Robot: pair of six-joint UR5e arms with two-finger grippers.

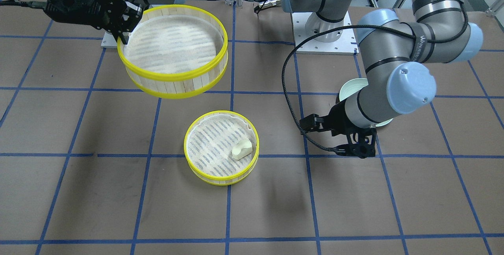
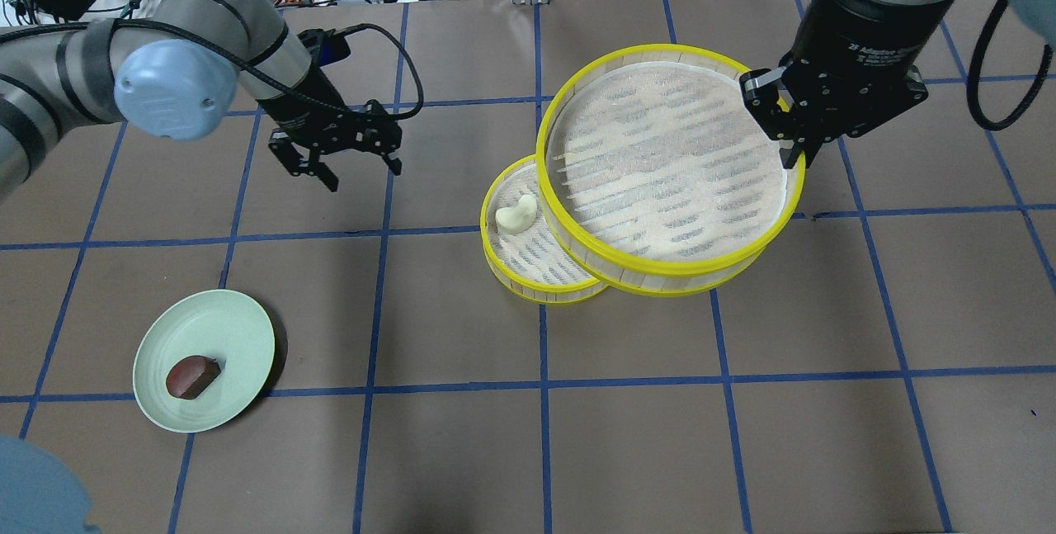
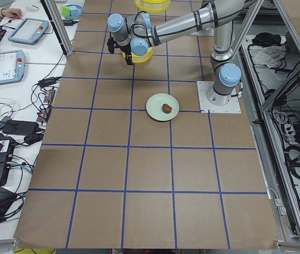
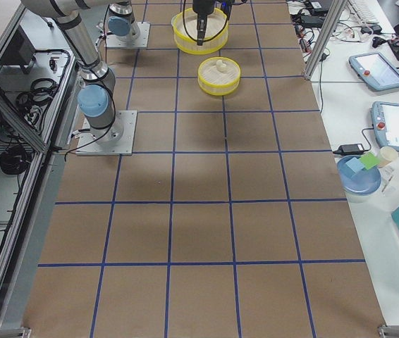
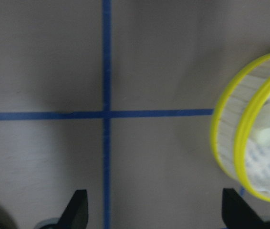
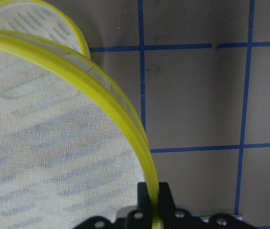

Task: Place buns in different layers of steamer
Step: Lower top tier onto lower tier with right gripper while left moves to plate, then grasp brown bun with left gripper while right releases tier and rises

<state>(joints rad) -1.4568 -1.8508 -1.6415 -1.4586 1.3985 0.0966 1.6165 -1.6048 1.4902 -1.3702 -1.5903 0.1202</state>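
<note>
Pinching the rim of the held tray (image 2: 660, 154) with the right hand (image 2: 794, 156), high off the tabletop (image 2: 462, 435), level and bare inside. Resting on the tabletop, the lower tray (image 2: 536, 257), with 1 white bun (image 2: 517, 214) inside near its wall. Hovering spread and empty, the left hand (image 2: 363, 175), over bare tabletop, apart from lower tray and plate (image 2: 231, 328). Lying on that plate, 1 brown bun (image 2: 192, 375).

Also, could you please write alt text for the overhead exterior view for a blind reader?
The right gripper holds an empty yellow-rimmed steamer tray by its rim, partly covering a second tray that holds a cream bun. The left gripper hangs open and empty; a brown bun lies on a green plate.
</note>
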